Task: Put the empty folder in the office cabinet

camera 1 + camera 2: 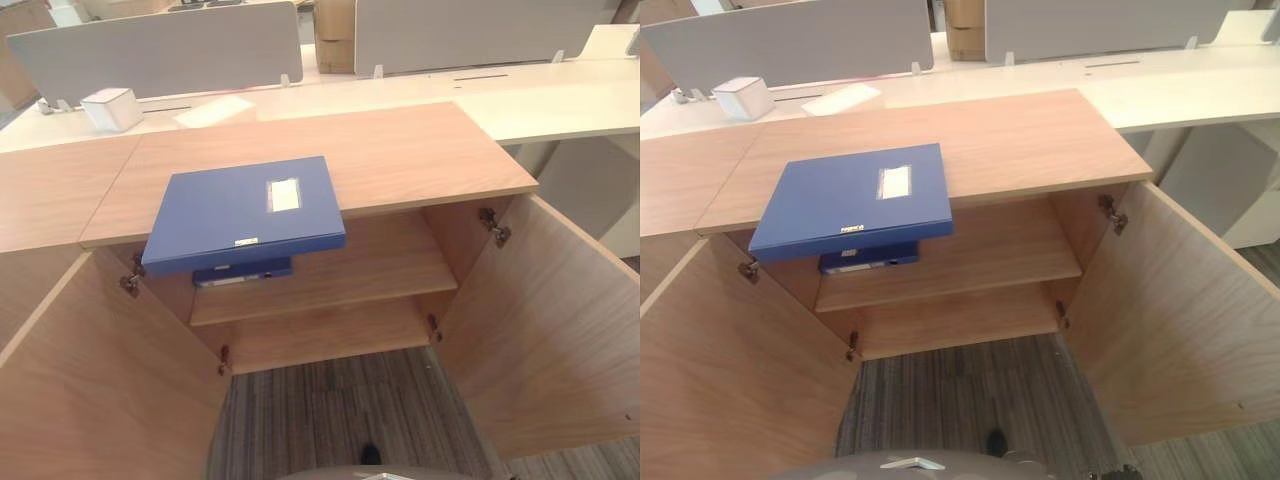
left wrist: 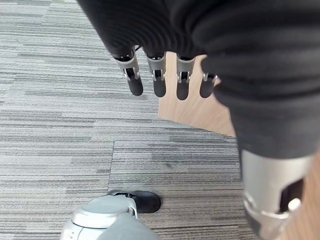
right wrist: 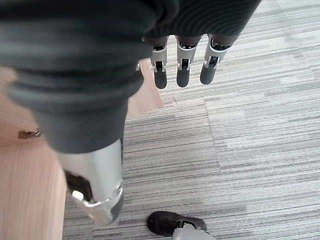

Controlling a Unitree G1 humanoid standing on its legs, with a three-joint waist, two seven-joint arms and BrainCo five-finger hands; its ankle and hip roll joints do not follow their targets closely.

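Nearest us, our left hand (image 2: 165, 75) and right hand (image 3: 185, 62) hung with fingers straight and relaxed, holding nothing, above the grey striped carpet (image 2: 60, 125). Ahead, the wood-grain office cabinet (image 1: 400, 150) stood with its 2 flat doors swung wide, the left door (image 1: 90, 380) and the right door (image 1: 550, 320), each on small metal hinges. Inside ran 2 smooth wooden shelves, and on the upper shelf (image 1: 380, 270) lay a second blue folder (image 1: 243, 272), tucked at the left. The blue folder (image 1: 240, 210), a flat rectangular box with a pale label on its lid, rested on the cabinet top, its near edge jutting out over the open front. Farther back, a small white box (image 1: 112, 107) and a sheet of paper (image 1: 213, 110) sat on a pale desk (image 1: 560, 100) before grey partition panels (image 1: 160, 50).
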